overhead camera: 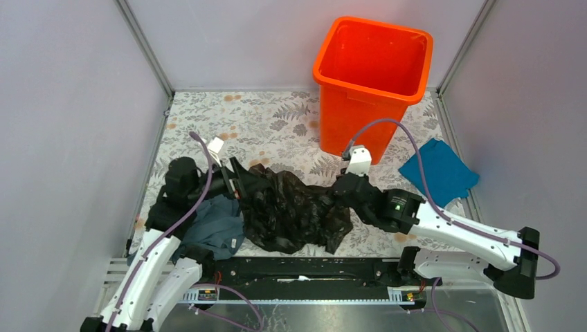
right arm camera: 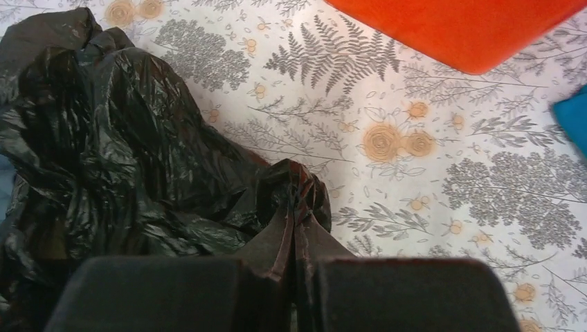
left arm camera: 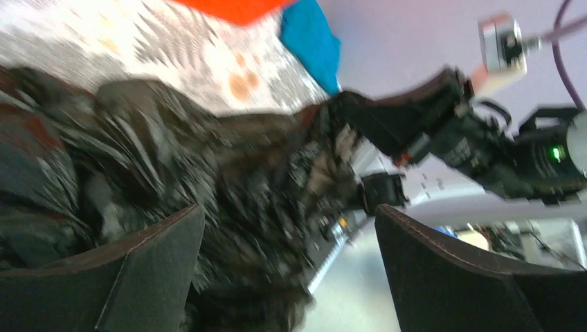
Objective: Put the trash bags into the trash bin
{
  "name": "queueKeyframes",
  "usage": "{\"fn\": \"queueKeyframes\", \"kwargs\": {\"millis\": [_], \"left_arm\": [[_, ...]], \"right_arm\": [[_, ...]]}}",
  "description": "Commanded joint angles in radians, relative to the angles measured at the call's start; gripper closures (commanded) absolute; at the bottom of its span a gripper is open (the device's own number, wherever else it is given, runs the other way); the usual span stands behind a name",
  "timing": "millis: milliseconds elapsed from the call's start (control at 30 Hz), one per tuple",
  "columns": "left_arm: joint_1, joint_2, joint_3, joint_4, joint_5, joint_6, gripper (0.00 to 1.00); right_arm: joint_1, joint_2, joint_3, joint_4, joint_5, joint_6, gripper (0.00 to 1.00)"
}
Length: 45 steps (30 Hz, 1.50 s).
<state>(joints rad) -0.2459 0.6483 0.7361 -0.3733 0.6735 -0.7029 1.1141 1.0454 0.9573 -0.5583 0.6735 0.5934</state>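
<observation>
With the right gripper (right arm camera: pixel 296 221) pinched shut on a fold of the trash bags (right arm camera: pixel 118 145) and the left gripper (left arm camera: pixel 289 214) wide open and holding nothing, it seems best to lift high enough to clear the trash bin (overhead camera: pixel 353 121) ahead.

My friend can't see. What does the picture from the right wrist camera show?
The right gripper is pinched shut on a fold of the crinkly, glossy black plastic trash bag, bunched on a leaf-and-flower patterned table. The bright orange plastic bin shows at the top, a bright blue cloth at the right edge.
</observation>
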Motion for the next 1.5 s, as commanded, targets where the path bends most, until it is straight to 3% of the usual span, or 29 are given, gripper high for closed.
{"fn": "queueKeyframes", "kwargs": {"millis": [0,200,333,500,633,733,833,900,967,1033,1100,1233,1367,1467], "left_arm": [[-0.145,-0.043,-0.054,0.235,0.049,-0.129,0.03],[-0.444,0.053,-0.147,0.428,-0.136,-0.207,0.04],[-0.668,0.25,-0.103,0.552,-0.253,-0.169,0.09],[-0.698,0.458,-0.003,0.591,-0.256,-0.128,0.17],[-0.7,0.531,-0.042,0.757,-0.279,-0.201,0.05],[-0.699,0.58,-0.069,0.882,-0.288,-0.257,0.06],[-0.698,0.608,-0.053,0.893,-0.329,-0.259,0.19],[-0.697,0.618,-0.038,0.895,-0.343,-0.244,0.38],[-0.682,0.603,-0.019,0.846,-0.367,-0.203,0.59],[-0.632,0.544,0.014,0.686,-0.408,-0.131,0.84],[-0.57,0.472,0.071,0.511,-0.468,-0.038,1.0],[-0.435,0.409,0.302,0.233,-0.488,0.165,1.0],[-0.388,0.53,0.853,-0.072,-0.475,0.355,1.0],[-0.389,0.607,1.171,-0.143,-0.365,0.372,1.0]], "right_arm": [[-0.021,-0.137,0.011,0.075,0.028,-0.049,1.0],[-0.022,-0.197,0.034,0.122,-0.045,-0.111,0.99],[-0.021,-0.226,0.026,0.138,-0.09,-0.097,0.99],[-0.02,-0.246,0.025,0.142,-0.13,-0.089,1.0],[-0.021,-0.268,0.001,0.162,-0.164,-0.076,0.97],[-0.021,-0.287,-0.031,0.179,-0.179,-0.071,0.94],[-0.021,-0.298,-0.05,0.183,-0.183,-0.075,0.93],[-0.021,-0.298,-0.049,0.179,-0.181,-0.088,0.93],[-0.021,-0.292,-0.046,0.168,-0.162,-0.107,0.93],[-0.021,-0.285,-0.044,0.134,-0.104,-0.121,0.93],[-0.022,-0.268,-0.031,0.103,-0.038,-0.127,0.93],[-0.03,-0.193,0.108,0.078,-0.021,-0.168,0.91],[-0.033,-0.039,0.455,0.086,-0.107,-0.311,0.98],[-0.033,0.072,0.685,0.076,-0.237,-0.4,1.0]]}}
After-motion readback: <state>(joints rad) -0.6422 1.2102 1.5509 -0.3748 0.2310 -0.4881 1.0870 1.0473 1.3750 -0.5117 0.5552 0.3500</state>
